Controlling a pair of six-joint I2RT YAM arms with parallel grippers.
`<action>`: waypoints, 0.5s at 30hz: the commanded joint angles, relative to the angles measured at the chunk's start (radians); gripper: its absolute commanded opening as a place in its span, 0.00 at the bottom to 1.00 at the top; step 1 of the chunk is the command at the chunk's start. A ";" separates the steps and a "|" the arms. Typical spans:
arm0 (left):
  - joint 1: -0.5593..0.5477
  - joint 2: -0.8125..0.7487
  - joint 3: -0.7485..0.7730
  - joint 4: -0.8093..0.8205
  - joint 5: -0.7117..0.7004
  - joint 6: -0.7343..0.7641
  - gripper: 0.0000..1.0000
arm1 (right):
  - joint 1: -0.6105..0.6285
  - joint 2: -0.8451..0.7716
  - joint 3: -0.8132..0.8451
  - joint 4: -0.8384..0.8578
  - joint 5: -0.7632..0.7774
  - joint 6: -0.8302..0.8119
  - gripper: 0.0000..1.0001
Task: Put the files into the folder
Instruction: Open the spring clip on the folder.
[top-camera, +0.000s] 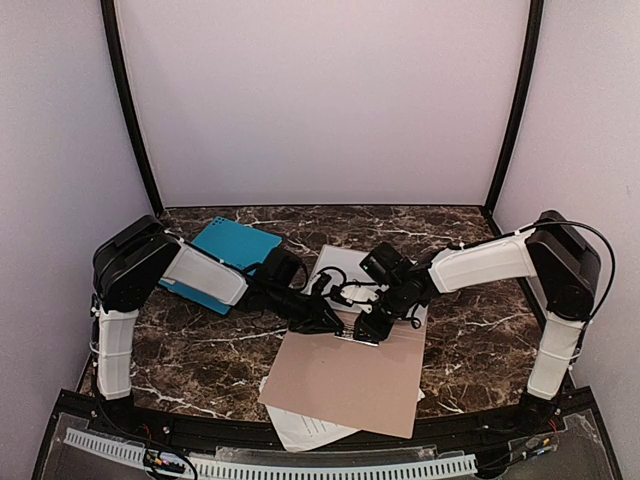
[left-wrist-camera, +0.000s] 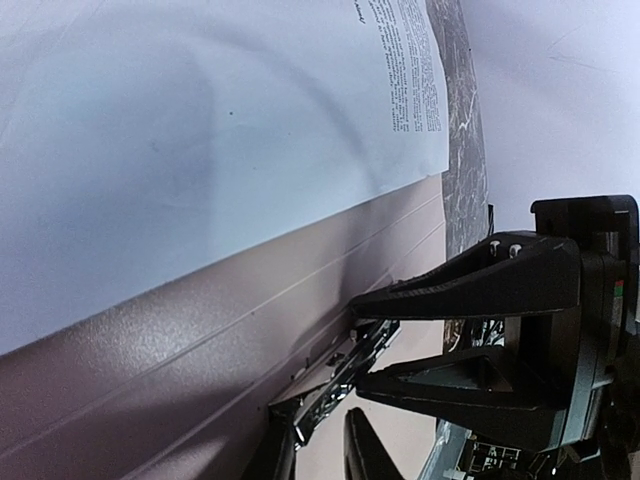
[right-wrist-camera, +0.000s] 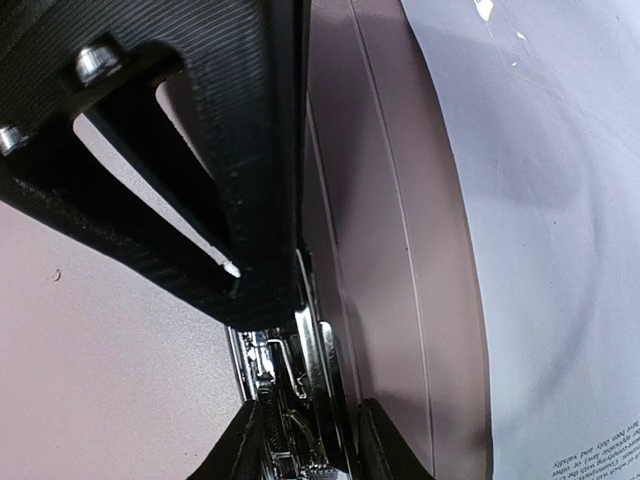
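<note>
Shiny metal clip (left-wrist-camera: 335, 385) is pinched by the right gripper (right-wrist-camera: 312, 450); left gripper (left-wrist-camera: 322, 455) cannot be told. If slipped, it could be snapped shut.

The tan folder (top-camera: 350, 385) lies flat on the near side of the left gripper (top-camera: 335, 322) and right gripper (top-camera: 368, 330), with its metal clip (top-camera: 355, 338) at their fingertips. One printed white sheet (top-camera: 345, 265) lies just beyond them. A second sheet (top-camera: 305, 428) pokes out from under the folder's near edge.
</note>
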 joint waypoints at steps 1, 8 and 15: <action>-0.011 0.016 -0.048 -0.019 0.004 -0.015 0.17 | -0.003 0.114 -0.059 -0.133 0.099 0.018 0.31; 0.013 0.002 -0.091 0.066 0.009 -0.055 0.12 | -0.003 0.116 -0.057 -0.134 0.099 0.019 0.31; 0.031 -0.012 -0.089 0.072 -0.001 -0.039 0.15 | -0.003 0.124 -0.053 -0.137 0.101 0.018 0.30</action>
